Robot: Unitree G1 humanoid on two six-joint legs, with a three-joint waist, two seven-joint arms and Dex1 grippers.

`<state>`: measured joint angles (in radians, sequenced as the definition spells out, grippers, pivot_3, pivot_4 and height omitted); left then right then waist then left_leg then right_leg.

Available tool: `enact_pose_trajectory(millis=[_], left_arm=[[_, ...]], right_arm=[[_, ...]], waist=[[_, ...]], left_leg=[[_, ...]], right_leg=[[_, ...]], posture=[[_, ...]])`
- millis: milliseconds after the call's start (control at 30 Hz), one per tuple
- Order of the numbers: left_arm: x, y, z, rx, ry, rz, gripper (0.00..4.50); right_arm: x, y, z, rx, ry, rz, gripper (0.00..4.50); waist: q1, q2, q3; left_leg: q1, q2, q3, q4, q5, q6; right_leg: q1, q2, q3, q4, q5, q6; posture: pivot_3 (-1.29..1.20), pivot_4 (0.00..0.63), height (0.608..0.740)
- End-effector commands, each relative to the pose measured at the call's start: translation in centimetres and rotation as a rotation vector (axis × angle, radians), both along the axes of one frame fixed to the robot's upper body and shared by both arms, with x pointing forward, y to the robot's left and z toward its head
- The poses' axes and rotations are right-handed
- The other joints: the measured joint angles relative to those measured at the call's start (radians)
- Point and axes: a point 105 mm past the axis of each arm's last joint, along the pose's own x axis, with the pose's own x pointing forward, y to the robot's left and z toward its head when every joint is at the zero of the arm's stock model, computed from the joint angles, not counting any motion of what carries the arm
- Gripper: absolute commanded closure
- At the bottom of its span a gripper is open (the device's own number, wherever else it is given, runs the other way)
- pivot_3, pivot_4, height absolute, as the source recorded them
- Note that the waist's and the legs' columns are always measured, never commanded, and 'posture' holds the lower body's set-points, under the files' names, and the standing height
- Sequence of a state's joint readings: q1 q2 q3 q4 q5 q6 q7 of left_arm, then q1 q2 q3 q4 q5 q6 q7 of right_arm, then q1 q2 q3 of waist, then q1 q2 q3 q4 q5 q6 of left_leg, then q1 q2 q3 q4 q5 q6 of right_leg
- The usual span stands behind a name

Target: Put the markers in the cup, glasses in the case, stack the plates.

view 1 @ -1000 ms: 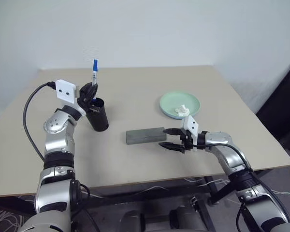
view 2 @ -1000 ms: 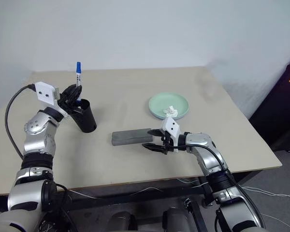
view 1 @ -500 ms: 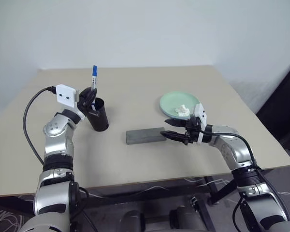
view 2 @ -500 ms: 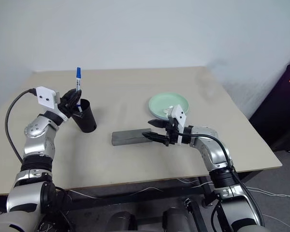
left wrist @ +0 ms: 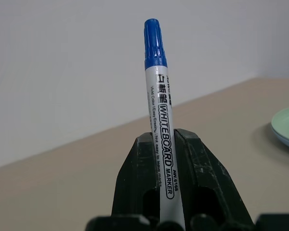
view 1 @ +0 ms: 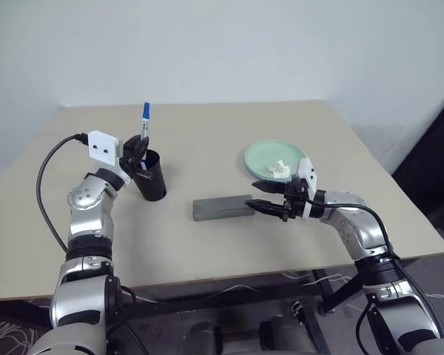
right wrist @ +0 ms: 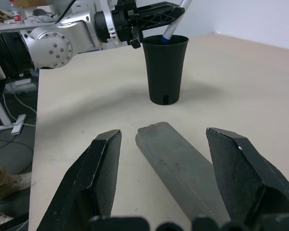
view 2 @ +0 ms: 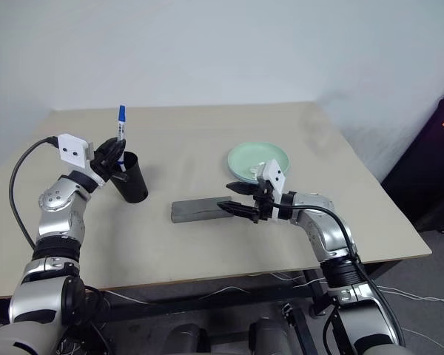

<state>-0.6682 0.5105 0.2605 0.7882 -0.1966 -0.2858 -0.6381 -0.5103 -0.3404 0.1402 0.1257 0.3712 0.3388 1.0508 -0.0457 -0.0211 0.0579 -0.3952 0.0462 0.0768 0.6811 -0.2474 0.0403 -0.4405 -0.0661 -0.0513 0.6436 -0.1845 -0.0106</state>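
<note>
Left eye view: left gripper (view 1: 138, 148) clamps a marker (view 1: 144, 120) upright, its lower end inside the cup (view 1: 151, 175). Right gripper (view 1: 263, 205) points level, jaws spread, the case (view 1: 222, 208) end low before them.

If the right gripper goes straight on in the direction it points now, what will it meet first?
Most likely the cup. The right gripper is open and aims level toward the cup, above the case, which lies between its fingers' line in the wrist view. The cup stands farther behind.
</note>
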Motion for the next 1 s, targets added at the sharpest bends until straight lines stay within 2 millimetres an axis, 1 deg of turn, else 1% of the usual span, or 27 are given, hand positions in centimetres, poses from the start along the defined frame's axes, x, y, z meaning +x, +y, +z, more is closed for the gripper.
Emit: enact_pose_trajectory(millis=[33, 167, 433, 500, 533, 767, 933, 1000], left_arm=[[0.2, 0.5, 1.4, 0.009, -0.037, 0.012, 4.38], [0.2, 0.9, 2.1, 0.017, -0.057, 0.026, 4.38], [0.2, 0.8, 2.4, 0.001, -0.066, 0.018, 4.38], [0.2, 0.8, 2.4, -0.005, -0.066, 0.014, 3.65], [0.2, 0.8, 2.4, -0.007, -0.066, 0.014, 3.38], [0.1, 0.6, 2.4, -0.022, -0.067, 0.005, 1.0], [0.0, 0.4, 2.6, -0.031, -0.073, -0.008, 1.0], [0.1, 0.4, 3.2, -0.065, -0.088, -0.012, 1.0]], right_arm=[[-0.1, 0.3, 1.8, 0.023, -0.076, 0.023, 1.44], [-0.2, 0.4, 1.7, 0.023, -0.073, 0.023, 1.44], [-0.1, 0.5, 1.7, 0.022, -0.074, 0.023, 1.44], [-0.1, 0.5, 1.7, 0.022, -0.075, 0.024, 1.44], [-0.1, 0.5, 1.7, 0.021, -0.075, 0.024, 1.44], [-0.1, 0.5, 1.6, 0.018, -0.075, 0.024, 1.44], [-0.1, 0.5, 1.5, 0.017, -0.075, 0.023, 1.44], [-0.1, 0.6, 1.5, 0.018, -0.074, 0.024, 1.44]], waist=[[0.0, 0.0, 0.0], [0.0, 0.0, 0.0], [0.0, 0.0, 0.0], [0.0, 0.0, 0.0], [0.0, 0.0, 0.0], [0.0, 0.0, 0.0], [0.0, 0.0, 0.0], [0.0, 0.0, 0.0]], left_leg=[[0.0, 0.0, 0.0, 0.0, 0.0, 0.0], [0.0, 0.0, 0.0, 0.0, 0.0, 0.0], [-0.001, 0.0, 0.0, 0.0, 0.0, 0.0], [-0.001, 0.0, 0.0, 0.0, 0.0, 0.0], [-0.001, 0.0, 0.0, 0.0, 0.0, 0.0], [-0.001, 0.0, 0.0, -0.001, 0.0, 0.0], [-0.001, 0.0, 0.0, -0.001, 0.0, 0.0], [-0.001, 0.0, 0.0, -0.001, 0.0, 0.0]], right_leg=[[0.0, 0.0, 0.0, 0.0, 0.0, 0.0], [0.0, 0.0, 0.0, 0.0, 0.0, 0.0], [0.0, 0.0, 0.0, 0.0, 0.0, 0.0], [0.0, 0.0, 0.0, 0.0, 0.0, 0.0], [0.0, 0.0, 0.0, 0.0, 0.0, 0.0], [-0.001, 0.0, 0.0, -0.001, 0.0, 0.0], [-0.001, 0.0, 0.0, -0.002, 0.0, 0.0], [-0.001, 0.0, 0.0, -0.001, 0.0, 0.0]], posture=[[0.0, 0.0, 0.74], [0.0, 0.0, 0.74], [0.0, 0.0, 0.74], [0.0, 0.0, 0.74], [0.0, 0.0, 0.74], [0.0, 0.0, 0.74], [0.0, 0.0, 0.74], [0.0, 0.0, 0.74]])
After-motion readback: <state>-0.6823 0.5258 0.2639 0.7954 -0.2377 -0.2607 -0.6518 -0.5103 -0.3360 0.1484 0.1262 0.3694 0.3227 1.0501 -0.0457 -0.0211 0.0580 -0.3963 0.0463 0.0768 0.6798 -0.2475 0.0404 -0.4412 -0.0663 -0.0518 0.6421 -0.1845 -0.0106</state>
